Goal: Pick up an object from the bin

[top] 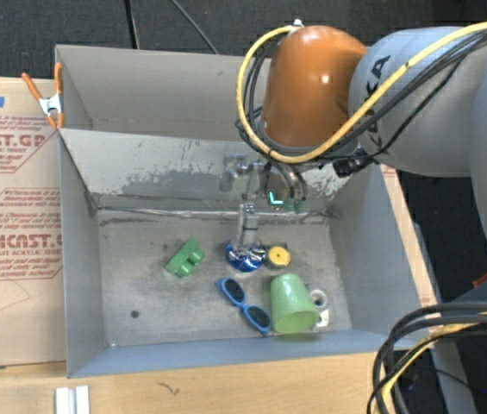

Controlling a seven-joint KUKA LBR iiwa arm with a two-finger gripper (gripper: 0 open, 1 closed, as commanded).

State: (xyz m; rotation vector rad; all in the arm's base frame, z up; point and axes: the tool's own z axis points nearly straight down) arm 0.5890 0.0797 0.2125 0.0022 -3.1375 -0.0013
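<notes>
My gripper (247, 231) hangs low in the middle of the bin, below the orange wrist cover. Its tip is right above a small shiny blue and white thing (244, 258) on the bin floor, touching it or nearly so. Just right of that thing lies a small yellow round piece (278, 255). A pair of blue sunglasses (245, 304) lies in front of the gripper, nearer the bin's front wall. Beside them, a light green cup (293, 304) lies on its side.
A green block (184, 259) sits to the left of the gripper on the bin floor, apart from the other things. The arm and its cables come in from the right, above the bin's back right part.
</notes>
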